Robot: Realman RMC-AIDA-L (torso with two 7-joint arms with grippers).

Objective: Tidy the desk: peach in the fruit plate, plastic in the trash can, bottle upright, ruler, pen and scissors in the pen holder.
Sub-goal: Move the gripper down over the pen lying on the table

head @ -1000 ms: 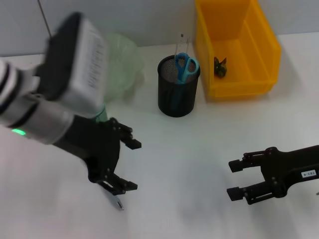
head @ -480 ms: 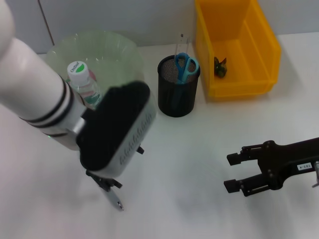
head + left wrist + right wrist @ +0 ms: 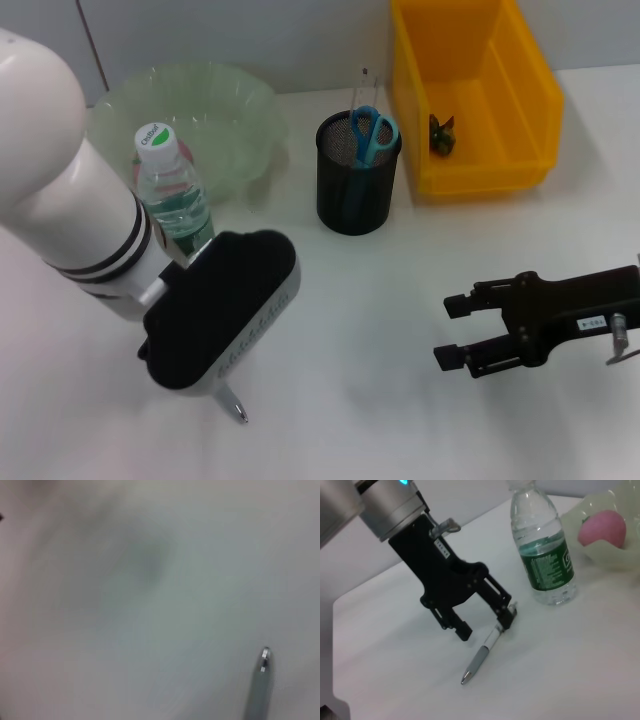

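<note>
The left tool [image 3: 480, 615] is spread, straddling the pen [image 3: 485, 651] on the bench [image 3: 380, 300]. The thin pen could roll or be pushed aside on closing. The right tool [image 3: 452, 331] is spread, idle.

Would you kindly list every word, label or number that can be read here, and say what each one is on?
Bottle cap: green print, too blurred to read.
Bottle label: white print on green, too small to read.
Tag on the right gripper: dark characters on a white sticker, not legible.
Tag on the left gripper: small white strip, not legible.
Nothing else bears text.
</note>
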